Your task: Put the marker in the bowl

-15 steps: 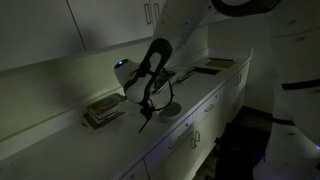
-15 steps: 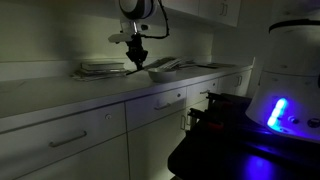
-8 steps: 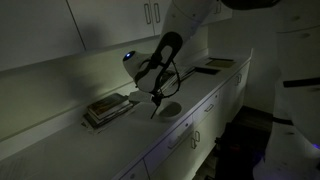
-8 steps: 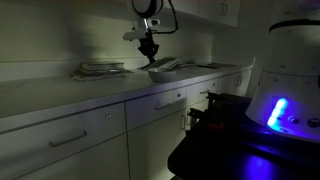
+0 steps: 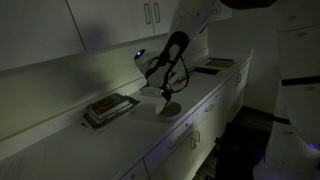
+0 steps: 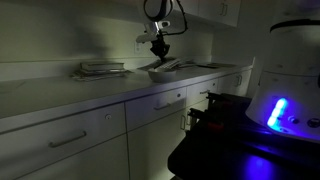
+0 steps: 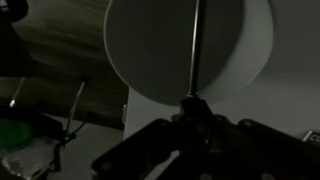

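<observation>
The room is dark. My gripper (image 5: 166,90) hangs over the counter, shut on the marker (image 5: 164,104), a thin dark stick that points down. The pale round bowl (image 5: 172,110) sits on the counter just under the marker's tip. In an exterior view the gripper (image 6: 159,46) is above the bowl (image 6: 165,70). In the wrist view the marker (image 7: 196,50) runs straight up from the jaws (image 7: 190,105) across the middle of the pale bowl (image 7: 150,50). I cannot tell whether the tip touches the bowl.
A flat stack of books (image 5: 108,108) lies on the counter beside the bowl, also shown in an exterior view (image 6: 102,69). A dark flat object (image 5: 214,65) lies further along the counter. Wall cupboards (image 5: 150,14) hang above. A blue-lit device (image 6: 278,110) stands nearby.
My gripper has carried the marker sideways along the counter, away from the stack of books, to above the bowl.
</observation>
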Motion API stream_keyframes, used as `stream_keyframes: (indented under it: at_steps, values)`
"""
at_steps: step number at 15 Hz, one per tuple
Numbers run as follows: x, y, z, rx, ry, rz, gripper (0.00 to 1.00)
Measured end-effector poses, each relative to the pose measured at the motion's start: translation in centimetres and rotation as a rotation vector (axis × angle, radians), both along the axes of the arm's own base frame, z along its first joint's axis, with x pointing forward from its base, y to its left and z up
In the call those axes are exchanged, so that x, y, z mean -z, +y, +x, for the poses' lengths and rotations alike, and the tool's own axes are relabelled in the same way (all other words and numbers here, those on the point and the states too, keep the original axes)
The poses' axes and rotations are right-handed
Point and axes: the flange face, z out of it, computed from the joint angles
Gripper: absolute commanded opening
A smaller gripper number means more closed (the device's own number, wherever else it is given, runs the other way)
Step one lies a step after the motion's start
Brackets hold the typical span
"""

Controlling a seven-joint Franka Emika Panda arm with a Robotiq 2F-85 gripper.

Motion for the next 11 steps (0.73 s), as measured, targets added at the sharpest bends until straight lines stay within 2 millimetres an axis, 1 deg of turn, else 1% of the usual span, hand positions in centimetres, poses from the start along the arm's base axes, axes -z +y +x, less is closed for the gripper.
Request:
stream_keyframes:
  at_steps: [3,4,5,6,7,8,9,11]
  values:
    - [1.7,0.5,-0.3,0.025,0.018,-0.003,0.58]
    - [2.0,0.6,-0.3,0.029,0.020,-0.004,0.67]
    - [1.9,0.8,-0.2,0.037,0.013,-0.005,0.73]
    - [1.5,0.8,0.0,0.045,0.001,-0.007,0.82]
    - [0.9,0.9,0.2,0.047,-0.014,-0.008,0.88]
    - [-0.2,1.2,0.4,0.046,-0.036,-0.002,0.97]
    - [-1.8,1.8,0.6,0.038,-0.063,0.002,1.00]
    - [-5.5,3.4,0.6,0.019,-0.107,0.015,1.00]
